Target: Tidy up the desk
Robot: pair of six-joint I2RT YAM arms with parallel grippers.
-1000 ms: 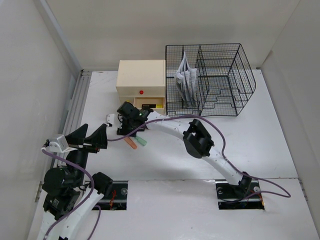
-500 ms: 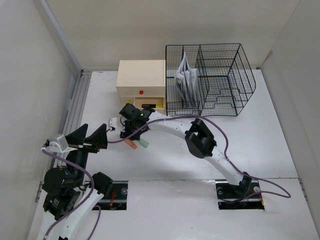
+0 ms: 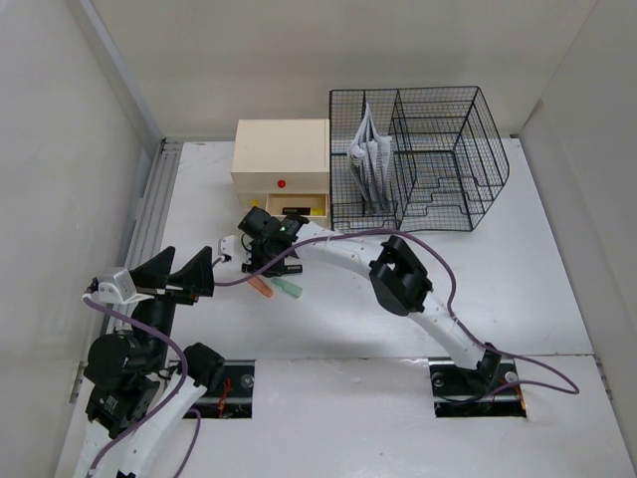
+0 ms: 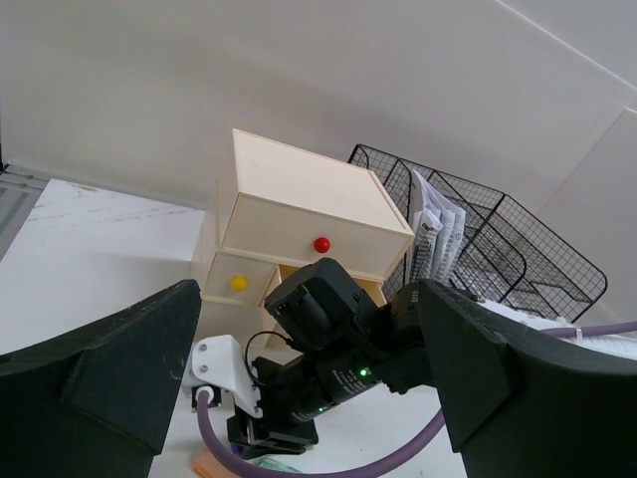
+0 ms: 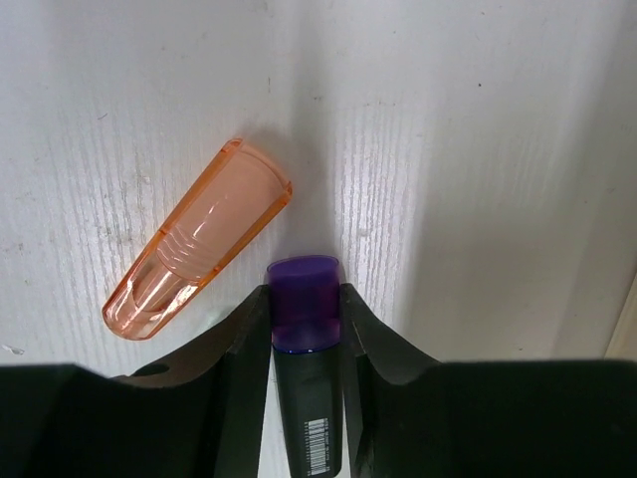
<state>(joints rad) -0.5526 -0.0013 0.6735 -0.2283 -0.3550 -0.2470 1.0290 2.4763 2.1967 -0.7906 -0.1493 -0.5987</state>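
The desk (image 3: pixel 518 289) is a wide white tabletop. My right gripper (image 3: pixel 261 263) reaches to just in front of the cream drawer box (image 3: pixel 282 159). In the right wrist view the right gripper (image 5: pixel 304 299) is shut on a black highlighter with a purple cap (image 5: pixel 307 339), close over the desk surface (image 5: pixel 478 149). An orange highlighter (image 5: pixel 199 239) lies just left of it, and it also shows in the top view (image 3: pixel 262 289) beside a green highlighter (image 3: pixel 288 289). My left gripper (image 3: pixel 184 276) is open and empty, held above the desk's left side.
The drawer box has its lower drawer (image 3: pixel 297 206) pulled open, with a red knob (image 3: pixel 282 183) above. A black wire-mesh rack (image 3: pixel 428 159) holding papers stands to its right. Grey slotted rails (image 3: pixel 149 214) run along the desk's left edge.
The right wrist has shifted a little to the right over the highlighters. The left arm has not moved.
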